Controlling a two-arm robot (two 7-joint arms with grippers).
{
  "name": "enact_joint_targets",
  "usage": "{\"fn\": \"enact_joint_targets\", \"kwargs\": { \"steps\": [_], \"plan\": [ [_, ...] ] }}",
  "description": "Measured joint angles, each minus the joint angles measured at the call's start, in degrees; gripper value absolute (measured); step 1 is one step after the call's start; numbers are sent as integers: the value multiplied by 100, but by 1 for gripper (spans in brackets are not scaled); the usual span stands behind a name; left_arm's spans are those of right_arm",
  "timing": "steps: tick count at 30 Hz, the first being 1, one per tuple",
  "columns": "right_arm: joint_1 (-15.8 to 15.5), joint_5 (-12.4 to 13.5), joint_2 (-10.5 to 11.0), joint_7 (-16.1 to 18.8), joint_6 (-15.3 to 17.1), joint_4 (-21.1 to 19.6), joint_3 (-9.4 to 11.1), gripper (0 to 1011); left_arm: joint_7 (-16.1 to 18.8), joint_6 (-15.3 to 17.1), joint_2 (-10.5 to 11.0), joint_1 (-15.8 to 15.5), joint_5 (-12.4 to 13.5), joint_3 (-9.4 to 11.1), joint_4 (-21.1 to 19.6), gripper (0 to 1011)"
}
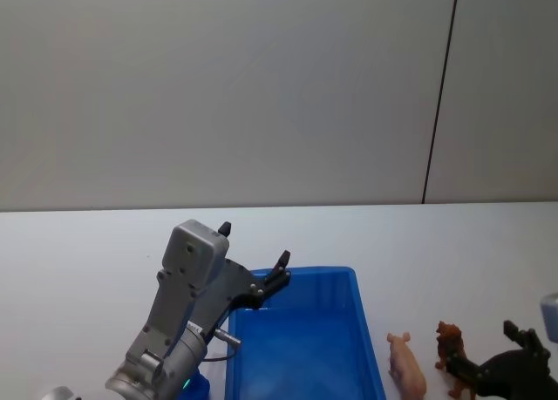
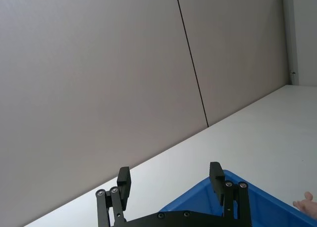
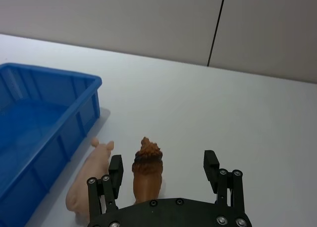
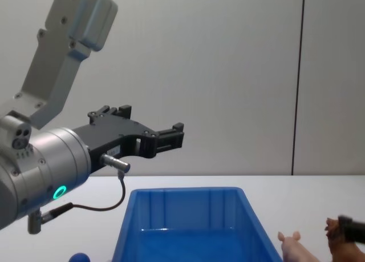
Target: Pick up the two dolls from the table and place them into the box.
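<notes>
Reddish-brown lion [image 3: 147,170] between fingers [image 3: 211,167] of wide right tool [image 3: 163,161] — left tool [image 2: 170,177] wide above box [image 4: 188,191]

Blue box [image 1: 370,343], pink pig [image 1: 407,366], reddish-brown lion [image 1: 449,345], white table [image 1: 87,261].

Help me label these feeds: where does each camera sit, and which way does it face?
Head: high, looking down and forward; left arm, left gripper above a corner of the box.
Chest: lower, looking level across the table; left arm large, right gripper at lower right.
Left wrist: behind open fingers, facing the wall.
Right wrist: behind open fingers either side of the lion, pig alongside.
Shared: head and right wrist both show pig and lion beside the box.
</notes>
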Motion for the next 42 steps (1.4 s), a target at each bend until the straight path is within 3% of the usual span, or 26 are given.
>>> {"fn": "enact_joint_targets", "kwargs": {
  "steps": [10, 13, 22, 27, 36, 42],
  "plan": [
    [55, -81, -89, 176, 8, 343, -60, 1001, 0, 0, 0, 0, 0, 0, 0, 1001],
    [77, -110, -120, 218, -3, 434, -79, 960, 0, 0, 0, 0, 0, 0, 0, 1001],
    [144, -172, -206, 267, -14, 701, -115, 735, 0, 0, 0, 0, 0, 0, 0, 1001],
    [182, -178, -253, 271, 7, 827, -124, 535, 0, 0, 0, 0, 0, 0, 0, 1001],
    [216, -157, -303, 283, 20, 932, -129, 286, 0, 0, 0, 0, 0, 0, 0, 1001],
    [234, -154, -320, 286, -58, 863, -119, 281, 0, 0, 0, 0, 0, 0, 0, 1001]
  ]
}}
